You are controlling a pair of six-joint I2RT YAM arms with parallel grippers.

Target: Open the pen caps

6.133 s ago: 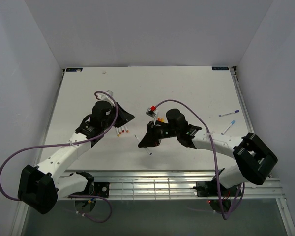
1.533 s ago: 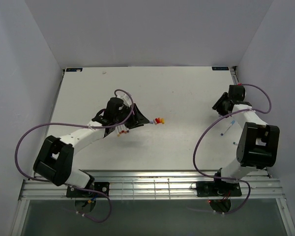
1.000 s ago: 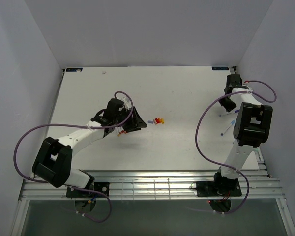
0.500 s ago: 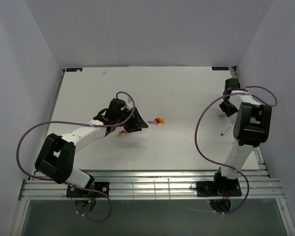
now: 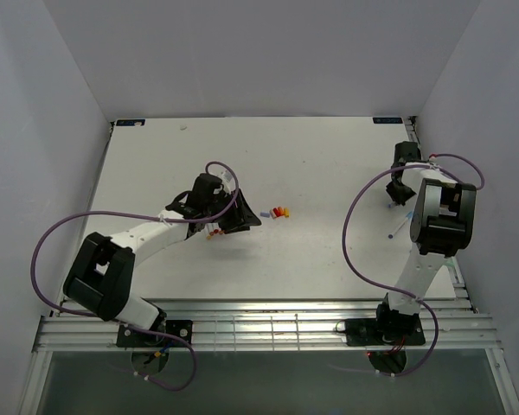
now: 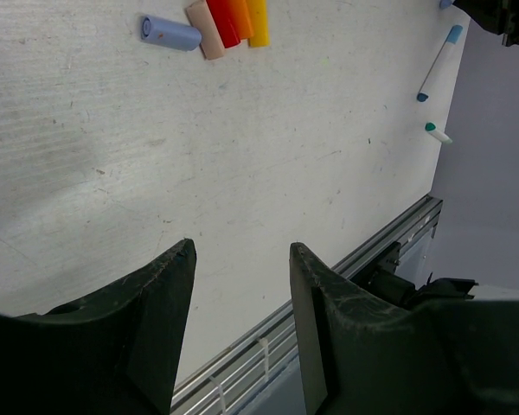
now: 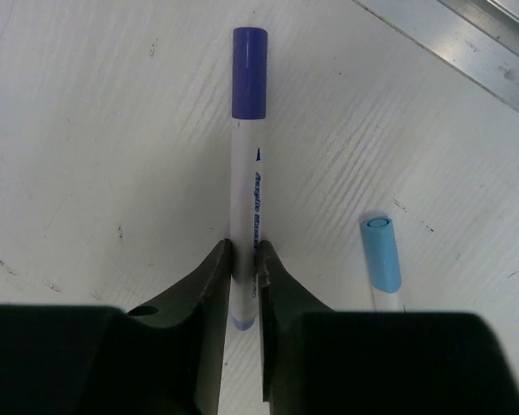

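Observation:
Several loose pen caps (image 5: 279, 211) lie in a row mid-table; the left wrist view shows them as lavender (image 6: 171, 33), pink, red (image 6: 223, 13), orange and yellow stubs. My left gripper (image 5: 245, 217) is open and empty (image 6: 240, 251), just left of them. My right gripper (image 5: 399, 192) is at the far right, shut (image 7: 245, 251) on the white barrel (image 7: 245, 203) of a pen lying on the table. Its purple cap (image 7: 249, 73) is on and points away from the jaws.
A pen with a light blue cap (image 7: 382, 253) lies just right of the held pen and also shows in the top view (image 5: 400, 226). A green-tipped pen (image 6: 437, 132) lies near it. Uncapped pens (image 5: 214, 232) lie under my left arm. A metal rail (image 7: 450, 35) runs along the table's right edge.
My right arm swung to the far right edge and came down on the purple-capped pen. My left gripper drew back a little from the row of caps.

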